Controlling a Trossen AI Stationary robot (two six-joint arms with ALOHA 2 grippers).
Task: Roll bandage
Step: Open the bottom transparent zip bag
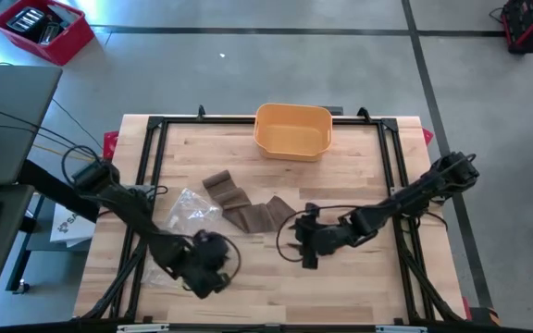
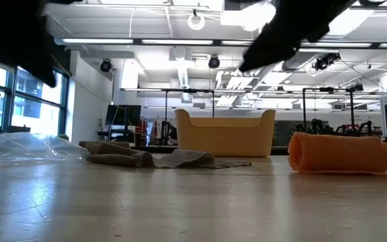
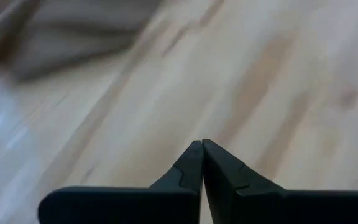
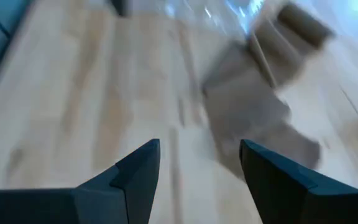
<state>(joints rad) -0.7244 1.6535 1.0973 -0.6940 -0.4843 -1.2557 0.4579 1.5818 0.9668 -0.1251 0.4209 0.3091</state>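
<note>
Bandage: a brown strip [image 1: 246,205] lying unrolled and rumpled on the wooden desk [image 1: 359,166], running from mid-desk toward the right tool; one end near the bin looks folded or partly rolled.
Bandage to right tool: right tool [image 1: 305,248] hovers well above the desk, just beside the strip's near end, apart from it; in the right wrist view the strip [image 4: 253,106] lies ahead of its fingers [image 4: 138,168], which stand spread with nothing between.
Bandage to left tool: left tool [image 3: 202,146] is off toward the desk's front left, near the strip but clear of it, fingers pressed together on nothing.
Plastic wrapper: clear, crumpled [image 1: 191,209], touching the strip's left side.
Yellow bin: at the desk's back edge [image 1: 292,130]; no contents visible.
Orange roll: low view only [image 2: 342,153], lying on the desk.
Red crate: on the floor [image 1: 43,30], holding dark items.
</note>
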